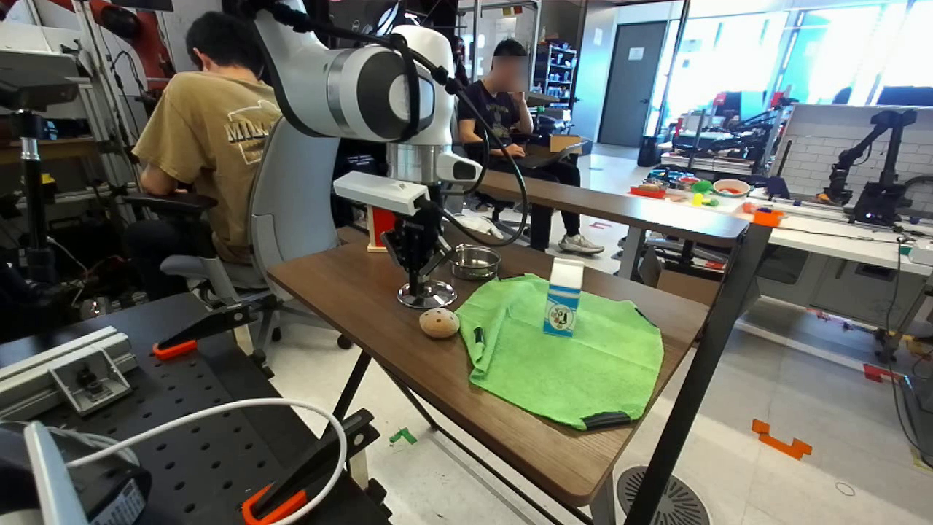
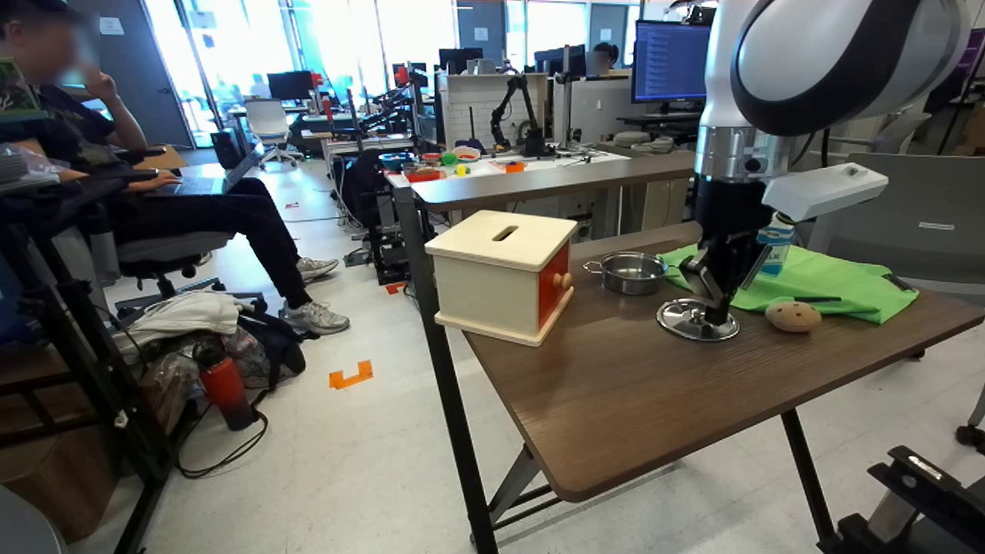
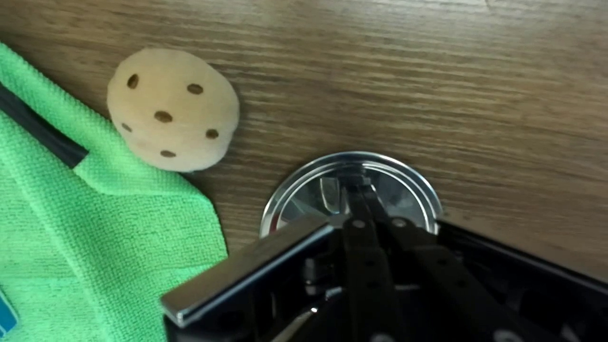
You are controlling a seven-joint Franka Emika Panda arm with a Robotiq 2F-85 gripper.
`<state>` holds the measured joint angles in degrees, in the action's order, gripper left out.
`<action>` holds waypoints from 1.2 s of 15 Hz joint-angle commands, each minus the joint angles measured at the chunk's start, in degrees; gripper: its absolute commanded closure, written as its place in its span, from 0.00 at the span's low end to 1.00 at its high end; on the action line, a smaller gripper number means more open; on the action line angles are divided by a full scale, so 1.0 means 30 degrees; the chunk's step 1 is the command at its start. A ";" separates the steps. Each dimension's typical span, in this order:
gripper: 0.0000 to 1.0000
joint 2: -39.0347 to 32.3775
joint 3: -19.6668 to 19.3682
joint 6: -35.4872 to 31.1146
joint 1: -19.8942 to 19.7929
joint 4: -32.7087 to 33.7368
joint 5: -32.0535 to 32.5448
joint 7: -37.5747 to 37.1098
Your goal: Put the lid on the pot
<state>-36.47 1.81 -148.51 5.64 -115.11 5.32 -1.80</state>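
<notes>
The lid is a flat, round silvery disc low at the table; it shows in both exterior views and in the wrist view. My gripper points down over it. In the wrist view its fingers are close together at the lid's handle, which is mostly hidden by them. The fingers are shut with nothing between them; I cannot tell if the lid touches the table. The pot, low, silvery and open at the top, stands beside the lid, apart from it. It is outside the wrist view.
A tan spotted lump lies close to the lid. A green cloth bears a blue and white carton. A wooden box with a red front stands near the pot at the edge of the brown table.
</notes>
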 commanded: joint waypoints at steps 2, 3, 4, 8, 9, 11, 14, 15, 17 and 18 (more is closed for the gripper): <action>0.66 0.0235 0.0073 -0.0050 -0.0148 0.0078 -0.0109 0.0462; 0.60 0.0207 0.0071 -0.0024 -0.0157 0.0153 -0.0130 0.0450; 0.52 0.0160 0.0048 -0.0013 -0.0149 0.0256 -0.0128 0.0416; 0.24 -0.0041 0.0053 0.0042 -0.0181 0.0735 -0.0195 0.0367; 0.16 -0.0123 0.0056 0.0071 -0.0183 0.0890 -0.0208 0.0358; 0.02 -0.0248 0.0047 0.0091 -0.0158 0.1080 -0.0201 0.0323; 0.07 -0.0485 0.0009 0.0090 -0.0111 0.1259 -0.0165 0.0273; 0.16 -0.0575 -0.0004 0.0089 -0.0099 0.1267 -0.0152 0.0260; 0.27 -0.0744 -0.0038 0.0052 -0.0072 0.1274 -0.0117 0.0237; 0.31 -0.0845 -0.0038 0.0071 -0.0074 0.1315 -0.0122 0.0237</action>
<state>-37.50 1.78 -148.50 5.51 -112.66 5.31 -1.65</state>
